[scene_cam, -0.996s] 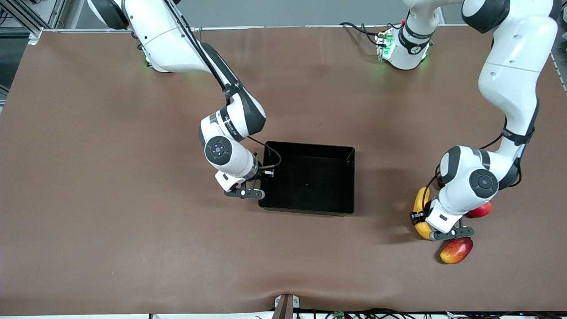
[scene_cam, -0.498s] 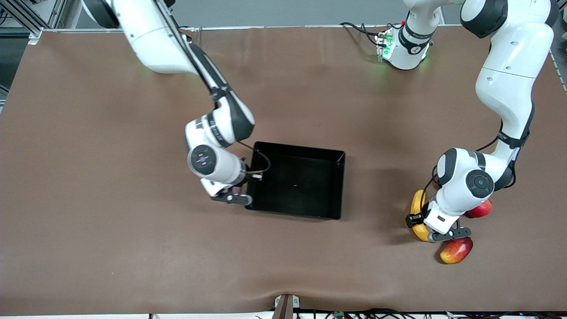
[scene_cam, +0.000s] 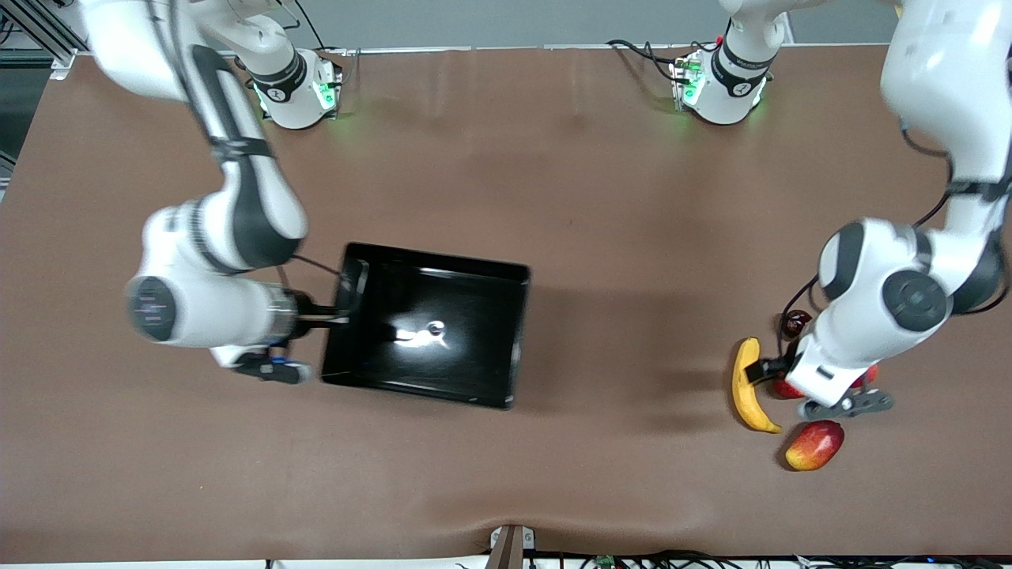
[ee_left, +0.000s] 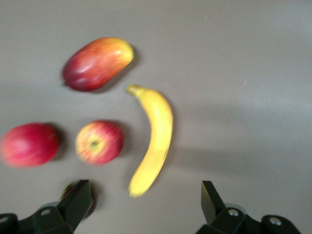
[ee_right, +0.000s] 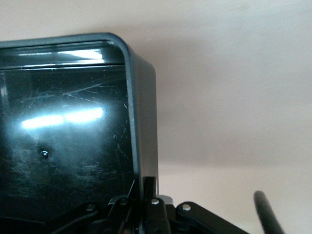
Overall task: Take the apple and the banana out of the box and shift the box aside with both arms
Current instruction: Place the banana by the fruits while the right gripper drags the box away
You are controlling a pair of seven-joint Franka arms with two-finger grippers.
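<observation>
The black bin is tilted in the middle of the table. My right gripper is shut on its wall at the right arm's end, and the right wrist view shows the wall pinched between my fingers. My left gripper is open and empty, up in the air over the fruits. The yellow banana and the small streaked apple lie side by side on the table. In the front view the banana is clear, and my left hand hides most of the apple.
A red-yellow mango lies nearer to the front camera than the apple, also in the left wrist view. A plain red round fruit sits beside the apple. A small dark fruit lies by the banana's tip.
My right arm has pulled the bin toward the right arm's end of the table and tipped it up. My left gripper has risen off the banana and shifted over the apple.
</observation>
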